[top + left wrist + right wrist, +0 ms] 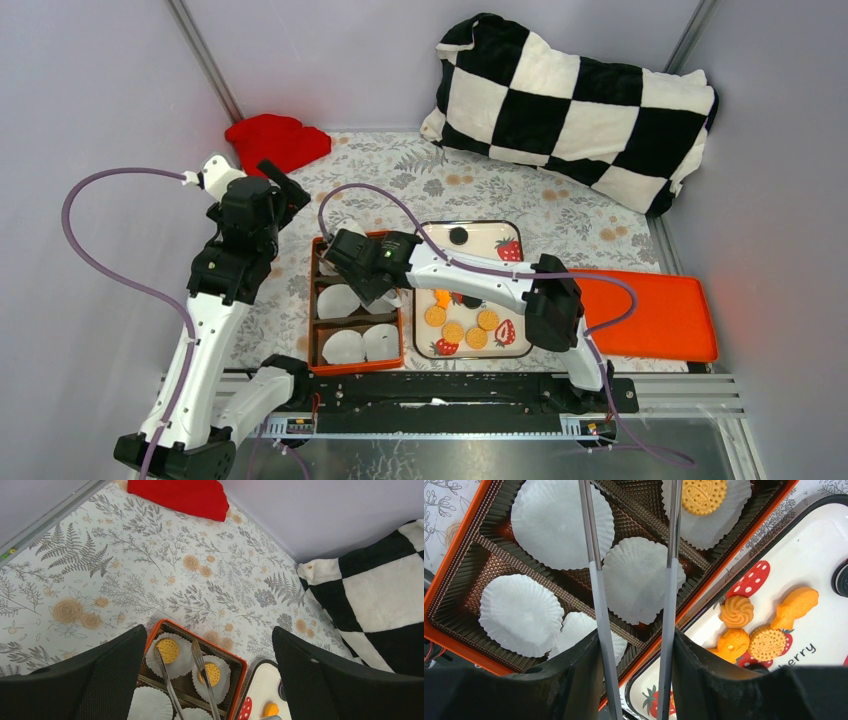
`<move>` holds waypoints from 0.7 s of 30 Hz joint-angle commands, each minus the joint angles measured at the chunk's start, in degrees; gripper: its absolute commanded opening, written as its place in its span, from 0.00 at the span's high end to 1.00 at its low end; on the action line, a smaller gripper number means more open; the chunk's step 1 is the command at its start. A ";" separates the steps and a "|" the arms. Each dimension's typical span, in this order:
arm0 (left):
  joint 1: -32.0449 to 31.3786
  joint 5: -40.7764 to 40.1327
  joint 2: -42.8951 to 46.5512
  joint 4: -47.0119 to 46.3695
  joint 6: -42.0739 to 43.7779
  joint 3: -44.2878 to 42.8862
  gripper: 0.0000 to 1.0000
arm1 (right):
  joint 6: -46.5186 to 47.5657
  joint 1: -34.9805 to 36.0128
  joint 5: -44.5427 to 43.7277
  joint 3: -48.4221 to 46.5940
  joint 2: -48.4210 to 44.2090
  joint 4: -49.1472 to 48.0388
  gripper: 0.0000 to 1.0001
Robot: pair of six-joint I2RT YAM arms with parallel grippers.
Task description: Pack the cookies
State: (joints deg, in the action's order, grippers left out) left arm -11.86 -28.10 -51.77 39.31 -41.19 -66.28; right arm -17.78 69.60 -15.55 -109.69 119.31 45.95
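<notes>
Item: cookies (453, 332), small round biscuits, mostly golden-orange, plus two black cookies (459, 236)
Unpacked stock: loose on the strawberry tray (480, 228) at the centre of the top view, most in its lower half
Packed stock: two biscuits sit in paper cups (184, 657) at the upper end of the orange box (355, 370), just left of the tray on the bench (560, 200)
Right hand (636, 632): over the box; thin metal prongs (596, 580) run out between its fingers and stand roughly half parted with nothing clamped
Left hand (208, 630): spread fully wide, empty, hovering at the upper left of the box
Handling, judged: light, stiff, brittle; crumbly rims; likely to slide on smooth metal
Where to grip, judged: across the width at the rim, with a gentle pinch
</notes>
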 commanded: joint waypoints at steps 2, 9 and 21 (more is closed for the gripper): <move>0.70 1.83 1.29 -2.08 2.37 0.71 0.01 | 0.23 0.01 -2.64 -2.33 -0.68 -0.37 0.49; 0.72 3.75 1.39 -3.44 2.50 1.36 0.01 | -4.50 0.01 -12.83 7.95 -15.00 2.44 0.52; 0.70 11.53 -2.30 -7.30 1.11 3.91 0.01 | -22.33 0.01 -18.35 35.47 -38.31 7.43 0.44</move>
State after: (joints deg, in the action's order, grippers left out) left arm -11.75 -20.12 -53.52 35.70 -40.29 -63.57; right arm -32.36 69.60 -29.74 -81.25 83.29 51.51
